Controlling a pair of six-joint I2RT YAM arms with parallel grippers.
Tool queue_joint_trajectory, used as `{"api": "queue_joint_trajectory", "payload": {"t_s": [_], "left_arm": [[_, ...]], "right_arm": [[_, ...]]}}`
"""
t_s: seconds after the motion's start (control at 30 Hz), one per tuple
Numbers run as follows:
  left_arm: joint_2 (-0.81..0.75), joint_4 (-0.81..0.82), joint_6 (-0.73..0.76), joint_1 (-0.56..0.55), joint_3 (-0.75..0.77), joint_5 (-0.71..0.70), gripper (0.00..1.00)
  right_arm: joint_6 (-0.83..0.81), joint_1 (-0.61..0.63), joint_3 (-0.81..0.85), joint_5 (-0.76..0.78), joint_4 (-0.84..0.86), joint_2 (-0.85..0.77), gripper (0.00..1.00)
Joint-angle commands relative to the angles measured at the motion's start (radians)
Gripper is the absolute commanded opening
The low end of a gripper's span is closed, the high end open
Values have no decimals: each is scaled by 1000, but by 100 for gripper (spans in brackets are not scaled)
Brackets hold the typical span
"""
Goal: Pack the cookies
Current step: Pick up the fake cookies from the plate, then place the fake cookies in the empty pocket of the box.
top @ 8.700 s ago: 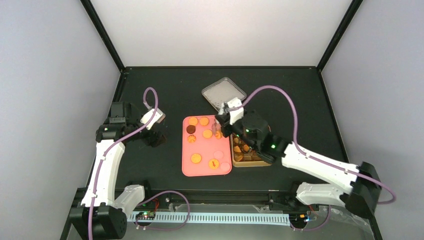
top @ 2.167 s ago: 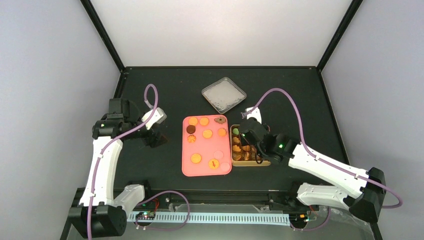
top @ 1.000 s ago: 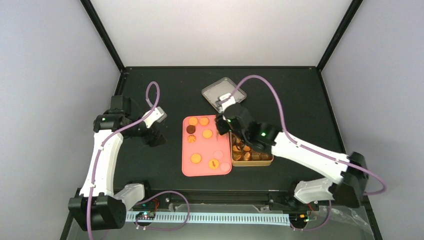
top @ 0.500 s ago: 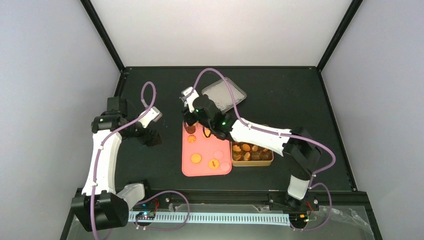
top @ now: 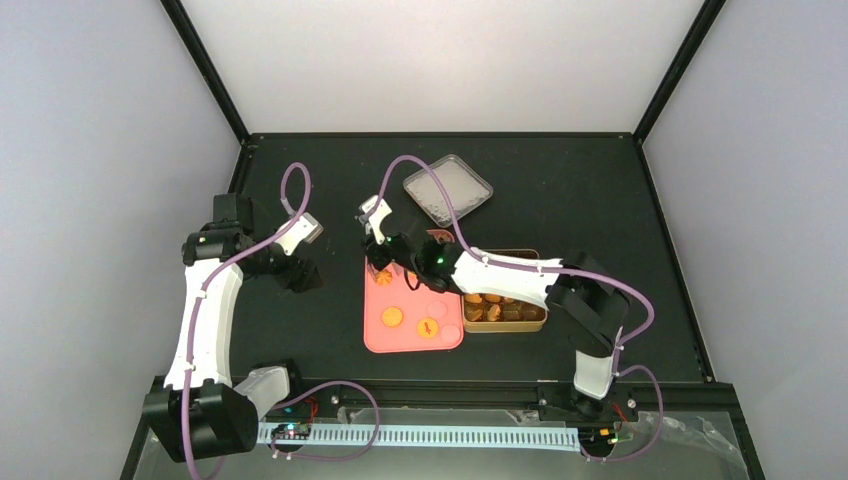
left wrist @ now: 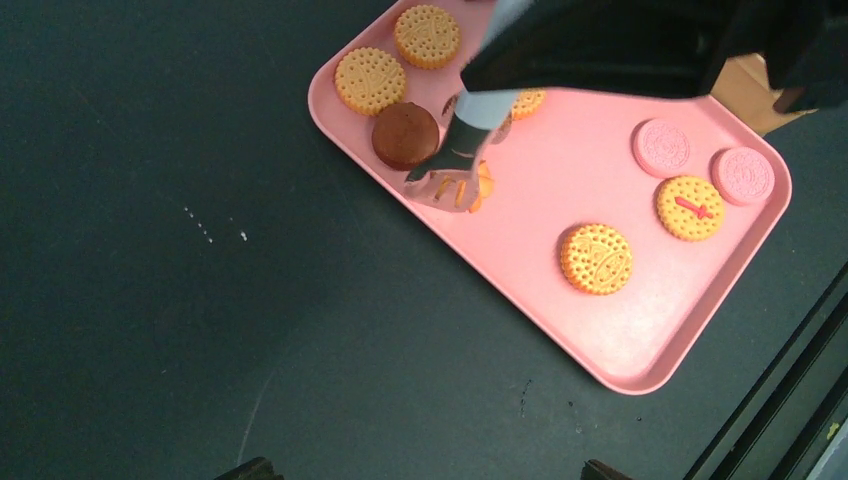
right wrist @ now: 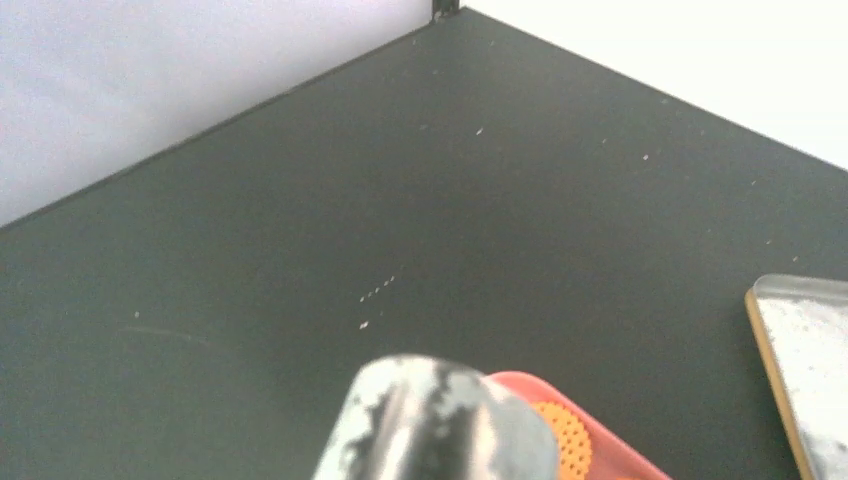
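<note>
The cookies lie on a pink tray [left wrist: 560, 180]: orange ones [left wrist: 370, 80], a dark brown one [left wrist: 405, 135] and two pale pink ones [left wrist: 662, 147]. More cookies fill the gold tin [top: 505, 312] to the right of the tray. My right gripper [top: 388, 252] is shut on metal tongs [left wrist: 460, 160]. The tongs' tips rest over an orange cookie [left wrist: 482, 186] beside the brown one. In the right wrist view the tongs [right wrist: 440, 425] fill the bottom edge. My left gripper [left wrist: 425, 470] hangs open over the bare table left of the tray, holding nothing.
The tin's silver lid [top: 448, 188] lies behind the tray. The right arm [top: 520, 272] stretches across the tray's far half and the tin. The black table's [top: 300, 190] back and side edges meet pale walls.
My right arm has swung left from over the tin to the tray's far-left corner, bringing the tongs down by the brown cookie. The left arm has barely moved.
</note>
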Motion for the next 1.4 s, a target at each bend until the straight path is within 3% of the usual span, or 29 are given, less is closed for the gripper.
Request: {"api": "queue_joint_trajectory", "payload": {"t_s": [0.0,0.27,0.53,0.73,1.07,1.37], "left_arm": [[11,1,-8,6,5,1,80],[-1,-9,4,7,5,-3,80],[3,-13,5,6,10,6,80],[6,-13,10,7,11,6,80],[34,-9,9,7,33,38,80],[78,-10,8,7,53,90,79]], "right_arm": [[17,23,-34,22,61,-23,37],[32,27,-55,37,67,-16,35],[26,31,-58,61,49,-56,20],[6,30,-55,82,19,-150,16],[40,24,-202,261,-199,-509,15],[240,22,-442,436,-539,-940,15]]}}
